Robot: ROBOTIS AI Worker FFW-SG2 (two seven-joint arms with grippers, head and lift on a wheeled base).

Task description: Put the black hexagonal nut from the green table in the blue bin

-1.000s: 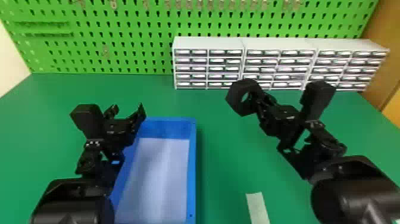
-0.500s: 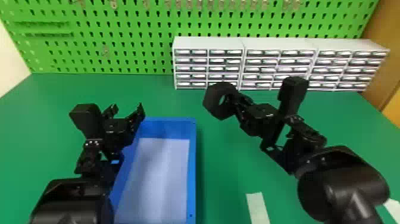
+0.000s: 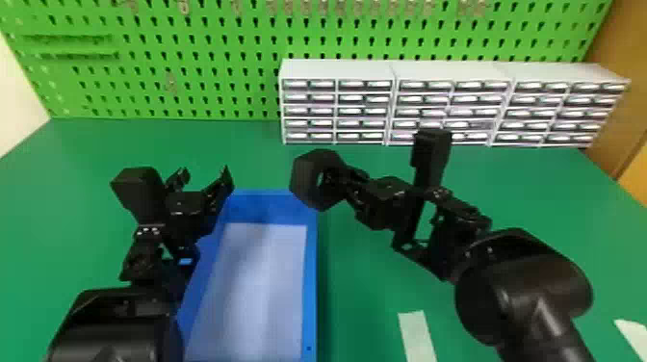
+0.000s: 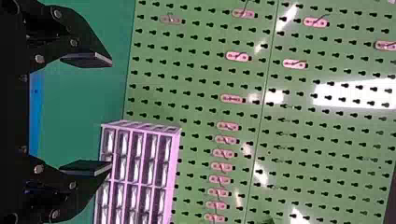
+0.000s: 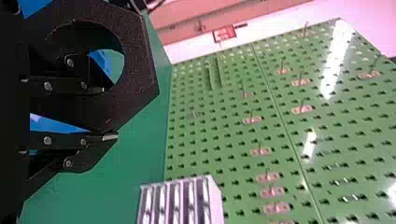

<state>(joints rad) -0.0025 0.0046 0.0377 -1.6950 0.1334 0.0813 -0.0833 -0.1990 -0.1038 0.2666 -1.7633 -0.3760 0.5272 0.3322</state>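
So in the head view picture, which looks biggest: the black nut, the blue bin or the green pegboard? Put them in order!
1. Green pegboard
2. Blue bin
3. Black nut, easily the smallest here

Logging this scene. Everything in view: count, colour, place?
nut: 1, black, held in right gripper
bin: 1, blue, on the table
table: 1, green, beneath bin
strips: 2, pale, table's near right
drawer units: 3, white, table's far right
pegboard: 1, green, behind table
hooks: several, metallic, on pegboard
panel: 1, brown, far right
sign: 1, red, beyond pegboard
left gripper: 1, black, bin's left
right gripper: 1, black, at nut
arms: 2, black, near edge
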